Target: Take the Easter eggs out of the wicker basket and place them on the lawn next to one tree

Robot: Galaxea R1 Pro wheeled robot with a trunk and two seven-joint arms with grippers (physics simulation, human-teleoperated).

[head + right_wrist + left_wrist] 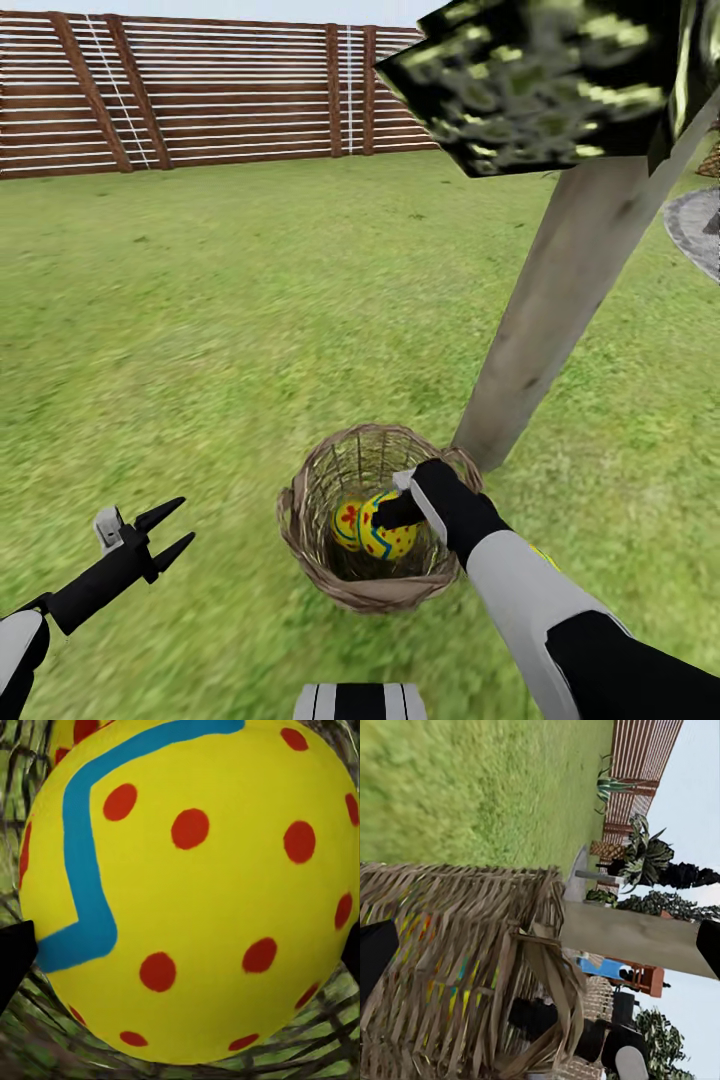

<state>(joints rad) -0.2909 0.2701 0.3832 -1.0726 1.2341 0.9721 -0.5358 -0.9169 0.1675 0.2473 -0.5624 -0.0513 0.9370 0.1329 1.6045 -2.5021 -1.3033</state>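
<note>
The wicker basket (300, 510) stands on the lawn (220, 320) at the foot of the tree (560, 300). Inside it I see a yellow egg with a red flower (346, 522) and beside it a yellow egg with blue zigzags (380, 542). My right gripper (396, 512) reaches down into the basket. In the right wrist view the zigzag and red-dotted egg (202, 892) lies close between its spread fingertips (11, 960), jaws open. A second egg (75, 729) peeks behind it. My left gripper (186, 520) hangs open over grass, left of the basket (457, 967).
The tree's dark mottled leaf panels (540, 80) hang overhead at the right. A brown slatted fence (200, 90) closes the far side of the lawn. A grey paved patch (700, 230) lies at the right edge. Potted plants (645, 859) stand by the fence.
</note>
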